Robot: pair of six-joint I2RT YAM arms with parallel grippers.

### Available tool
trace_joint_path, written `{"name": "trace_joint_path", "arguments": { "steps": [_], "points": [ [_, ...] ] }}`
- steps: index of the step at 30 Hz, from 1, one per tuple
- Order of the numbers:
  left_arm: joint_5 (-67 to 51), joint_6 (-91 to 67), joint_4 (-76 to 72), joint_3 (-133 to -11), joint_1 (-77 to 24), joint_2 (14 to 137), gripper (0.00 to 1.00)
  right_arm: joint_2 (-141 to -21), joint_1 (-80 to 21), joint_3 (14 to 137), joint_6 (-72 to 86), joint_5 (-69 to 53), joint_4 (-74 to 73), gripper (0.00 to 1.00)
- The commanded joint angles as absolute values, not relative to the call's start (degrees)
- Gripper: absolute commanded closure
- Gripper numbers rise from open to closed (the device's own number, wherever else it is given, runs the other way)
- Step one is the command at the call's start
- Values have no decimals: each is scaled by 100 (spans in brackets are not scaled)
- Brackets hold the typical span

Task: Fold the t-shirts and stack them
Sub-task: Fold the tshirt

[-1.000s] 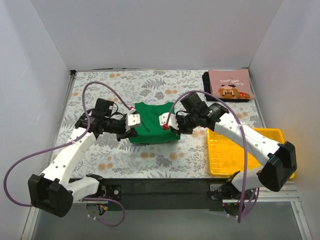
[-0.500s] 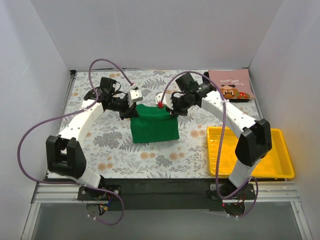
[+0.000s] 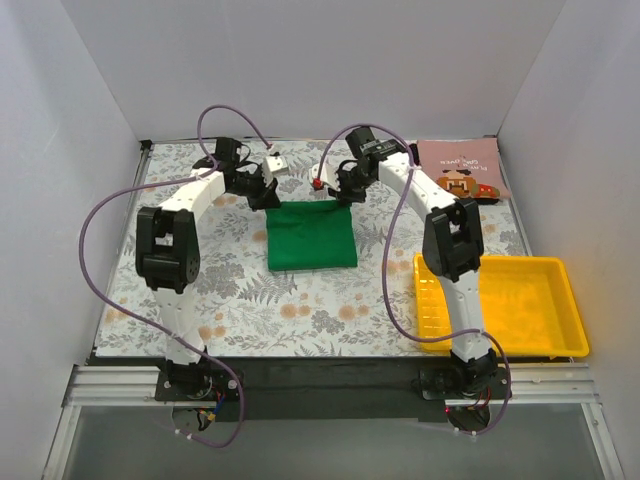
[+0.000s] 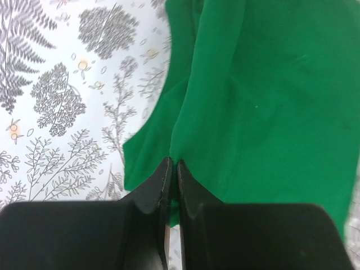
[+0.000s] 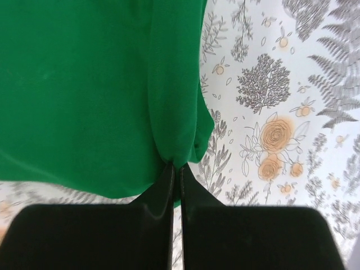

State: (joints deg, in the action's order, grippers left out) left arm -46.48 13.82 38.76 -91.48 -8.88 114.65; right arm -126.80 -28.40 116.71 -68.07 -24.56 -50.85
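Left claw [image 4: 171,169] and right claw [image 5: 175,169] pinch the green t-shirt [image 3: 311,236] edge, closed tight. Edge now carried to far side; fold still under way, release next.

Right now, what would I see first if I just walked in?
The bright green t-shirt, still being folded above the flowery table, jumps out first. The left and right jaws are shut on its far edge, one at each corner. Next come the yellow tray at the near right and a pink t-shirt with a brown pixel picture in the far right corner.
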Motion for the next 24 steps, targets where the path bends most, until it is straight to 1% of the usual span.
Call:
{"name": "trace_joint_path", "arguments": {
  "steps": [1,6,10,11,12,13,14,15,16,17,18,19,21,22,24],
  "points": [
    [-4474,1222,3209,-9457,-800,11829,100,-13323,-2707,12417,-7075,-2426,-5142,99],
    [-4149,1099,2646,-9545,-738,12426,100,-13807,-2672,12489,-7058,-2294,-4738,99],
    [-4061,897,2540,-9694,-703,12647,98,-13852,-2681,12507,-6716,-2067,-4211,98],
    [-4043,679,2462,-9764,-694,12665,96,-13834,-2681,12516,-6645,-2005,-4140,94],
    [-3982,538,2426,-9817,-677,12665,88,-13756,-2689,12524,-6471,-1926,-4061,78],
    [-3929,371,2391,-9861,-651,12639,83,-13694,-2672,12542,-6382,-1786,-3939,70],
    [-3894,-188,2295,-10018,-624,12613,78,-13624,-2654,12577,-6276,-1749,-3868,61],
    [-3859,-472,2233,-10107,-528,12560,68,-13440,-2637,12647,-6093,-1723,-3824,42],
    [-3824,-831,2224,-10238,-466,12473,62,-13317,-2611,12647,-5812,-1723,-3823,34],
    [-3823,-1148,2224,-10335,-396,12393,50,-13185,-2593,12639,-5627,-1723,-3797,29],
    [-3832,-1760,2241,-10466,-291,12297,34,-12914,-2575,12578,-5442,-1723,-3806,19],
    [-3841,-2001,2293,-10476,-264,12191,24,-12781,-2566,12499,-5014,-1740,-3814,13],
    [-4059,-2328,2487,-10346,-255,11656,22,-12334,-2549,12306,-4590,-1836,-3841,2],
    [-4130,-2808,2409,-9962,-264,11385,21,-12183,-2549,12061,-4022,-2046,-3850,2],
    [-4359,-3425,2084,-9477,-264,10638,20,-11745,-2549,11727,-3449,-2354,-3841,2]
  ]
}}
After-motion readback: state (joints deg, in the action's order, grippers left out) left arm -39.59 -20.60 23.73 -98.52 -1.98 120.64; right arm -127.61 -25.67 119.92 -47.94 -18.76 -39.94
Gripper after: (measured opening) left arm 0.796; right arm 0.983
